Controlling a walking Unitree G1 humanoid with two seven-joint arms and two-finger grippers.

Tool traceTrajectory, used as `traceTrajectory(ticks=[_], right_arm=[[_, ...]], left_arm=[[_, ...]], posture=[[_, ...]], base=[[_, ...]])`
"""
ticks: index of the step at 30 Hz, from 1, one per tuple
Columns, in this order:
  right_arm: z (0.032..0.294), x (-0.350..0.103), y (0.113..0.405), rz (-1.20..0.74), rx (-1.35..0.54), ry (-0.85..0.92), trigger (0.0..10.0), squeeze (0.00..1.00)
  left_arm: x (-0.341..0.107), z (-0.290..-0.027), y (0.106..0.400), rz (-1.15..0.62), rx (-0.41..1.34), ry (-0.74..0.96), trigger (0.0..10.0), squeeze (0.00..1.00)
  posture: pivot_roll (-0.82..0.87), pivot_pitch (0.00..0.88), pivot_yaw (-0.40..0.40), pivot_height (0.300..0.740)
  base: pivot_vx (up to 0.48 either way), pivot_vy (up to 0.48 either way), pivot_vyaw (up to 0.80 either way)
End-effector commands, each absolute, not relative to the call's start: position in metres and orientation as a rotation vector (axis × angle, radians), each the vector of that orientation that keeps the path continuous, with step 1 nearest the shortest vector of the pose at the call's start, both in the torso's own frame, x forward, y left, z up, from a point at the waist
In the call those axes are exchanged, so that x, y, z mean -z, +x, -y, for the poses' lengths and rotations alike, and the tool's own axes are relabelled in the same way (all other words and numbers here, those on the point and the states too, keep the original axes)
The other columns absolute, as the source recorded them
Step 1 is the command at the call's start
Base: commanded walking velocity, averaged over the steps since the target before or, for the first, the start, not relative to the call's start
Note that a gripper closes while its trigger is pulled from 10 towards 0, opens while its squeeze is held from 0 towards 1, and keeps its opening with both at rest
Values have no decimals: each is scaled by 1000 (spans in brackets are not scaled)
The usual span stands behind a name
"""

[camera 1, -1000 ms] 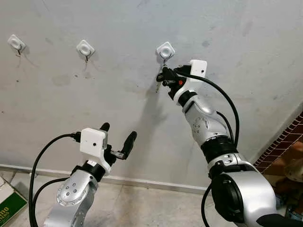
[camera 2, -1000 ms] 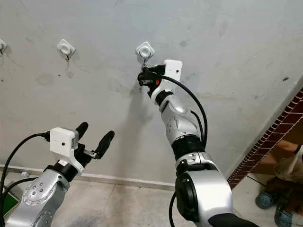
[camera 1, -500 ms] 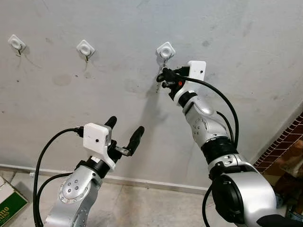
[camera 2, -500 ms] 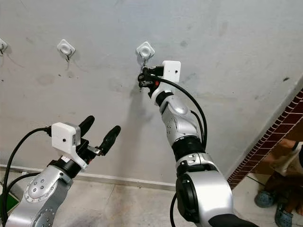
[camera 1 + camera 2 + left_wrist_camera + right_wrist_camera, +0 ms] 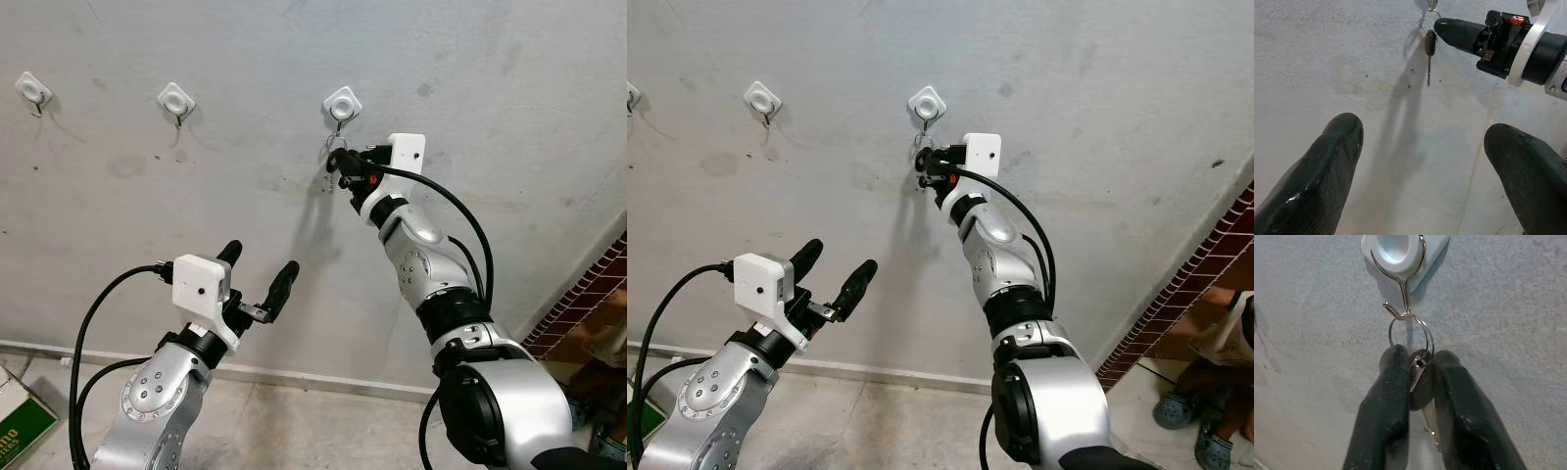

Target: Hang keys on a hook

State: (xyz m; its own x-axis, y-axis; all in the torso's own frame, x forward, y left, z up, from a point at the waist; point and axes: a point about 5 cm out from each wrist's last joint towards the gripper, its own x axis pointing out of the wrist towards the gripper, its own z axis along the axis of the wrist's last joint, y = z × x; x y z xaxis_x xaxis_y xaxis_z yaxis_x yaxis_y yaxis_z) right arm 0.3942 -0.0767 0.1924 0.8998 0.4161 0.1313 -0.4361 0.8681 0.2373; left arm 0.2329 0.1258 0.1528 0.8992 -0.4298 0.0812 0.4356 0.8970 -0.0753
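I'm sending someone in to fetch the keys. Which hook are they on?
On the grey wall is a row of three white hook mounts. The hook with keys is the rightmost one, where the right gripper pinches the key. Its ring is looped on the wire; the other two hang bare.

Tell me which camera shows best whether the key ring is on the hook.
The right wrist view: close up, the key ring hangs on the wire hook, with the right gripper shut on the key. The left wrist view shows it from farther off; in the eye views the ring is tiny.
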Motion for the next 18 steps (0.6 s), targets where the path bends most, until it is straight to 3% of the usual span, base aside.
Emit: traceTrajectory(ticks=[1,10,18], right_arm=[[80,-192,394,86,-432,229,10000,1000],[78,-199,381,223,-485,-1,10000,1000],[91,-192,372,225,-464,-32,10000,1000]], left_arm=[[-155,-124,233,68,457,-87,10000,0],[-154,-126,233,63,446,-88,10000,0],[-153,-127,233,59,444,-92,10000,0]], posture=[[131,0,7,740],[131,0,6,740],[131,0,6,740]], base=[[0,0,0],[0,0,0],[0,0,0]])
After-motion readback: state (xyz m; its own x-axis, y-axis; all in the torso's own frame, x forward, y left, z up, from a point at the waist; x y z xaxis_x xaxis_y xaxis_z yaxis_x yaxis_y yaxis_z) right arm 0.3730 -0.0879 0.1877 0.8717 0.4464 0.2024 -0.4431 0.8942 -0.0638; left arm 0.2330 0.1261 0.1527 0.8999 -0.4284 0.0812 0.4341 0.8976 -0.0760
